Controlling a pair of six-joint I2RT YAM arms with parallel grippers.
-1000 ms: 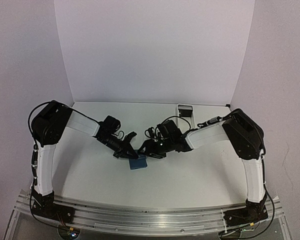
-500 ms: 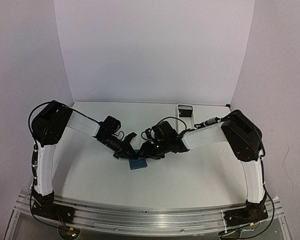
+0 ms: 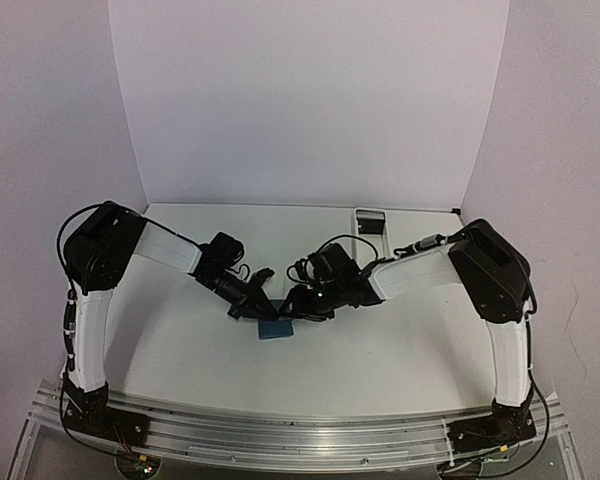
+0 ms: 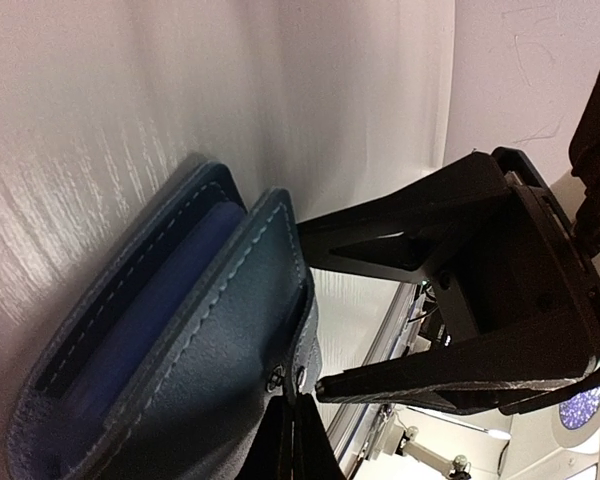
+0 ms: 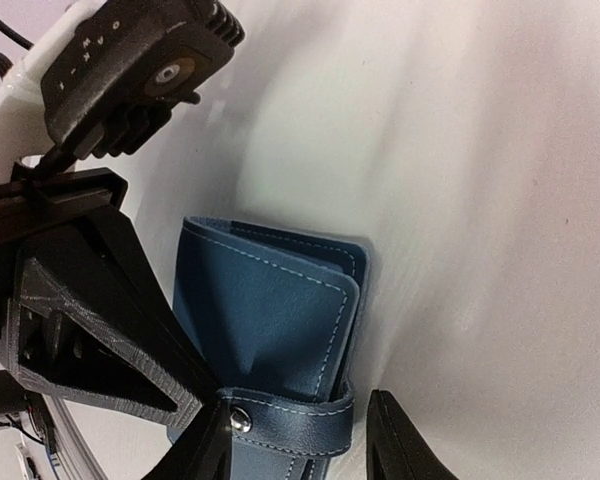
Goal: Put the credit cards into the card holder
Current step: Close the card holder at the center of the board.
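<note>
Your left gripper (image 3: 263, 307) is pressed together, apparently pinching the end of the snap strap of the small dark-blue, nearly square folding card holder (image 3: 276, 329); the wrist view shows its fingers meeting on that end. The card holder sits on the white table (image 3: 380, 350), mid-front between the two grippers and propped part open, in the same spot as a second ago. There's a deeper blue layer inside the fold: pocket page or card, can't tell. No loose credit cards visible in any view.

The change is on the right. Your right gripper (image 3: 300, 305) has slid in toward the card holder and its jaws have narrowed. They're partly spread, straddling the dark-blue snap strap (image 5: 290, 420), one finger each side with a sliver of gap, so not clamped yet. That reads as setting up a two-handed hold to spread the pockets, so you're early in the task. The long white rectangular tray (image 3: 368, 221) stands well apart, back right; its contents aren't readable.
</note>
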